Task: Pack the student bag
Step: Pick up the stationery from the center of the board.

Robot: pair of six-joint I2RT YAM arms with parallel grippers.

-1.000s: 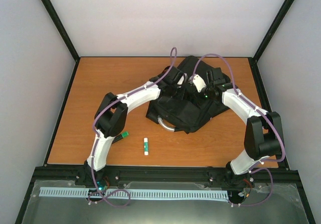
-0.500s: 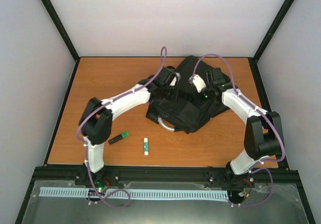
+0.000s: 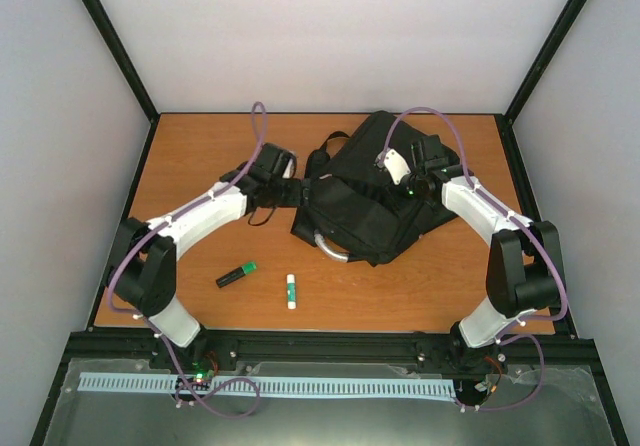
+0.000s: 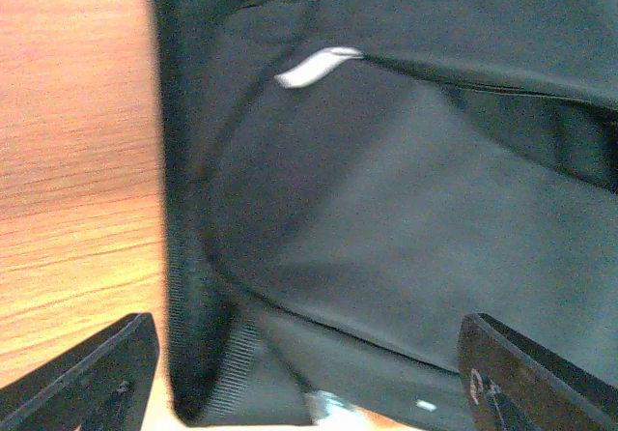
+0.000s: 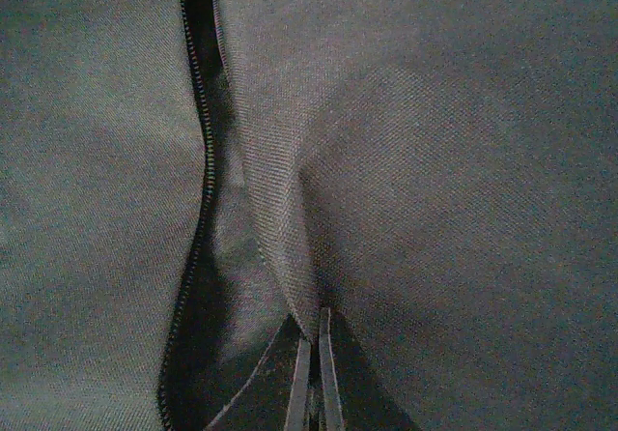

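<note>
The student bag [image 3: 365, 201] lies flat on the desk [image 3: 200, 156], right of centre. The right fingers [image 5: 301, 392] are pressed together, pinching a fabric fold beside the open zip seam [image 5: 198, 209]. The left fingers [image 4: 92, 368] are spread wide at the bag's left edge, gripping nothing. A green highlighter [image 3: 236, 275] and a glue stick [image 3: 291, 290] lie nearer the arms.

A short black marker with a green cap [image 3: 236, 275] is lying tilted on my orange-brown wooden tabletop [image 3: 200, 156], toward its near edge. A small white stick with a green tip [image 3: 291, 290] is lying near it on the right, not touching it.
</note>
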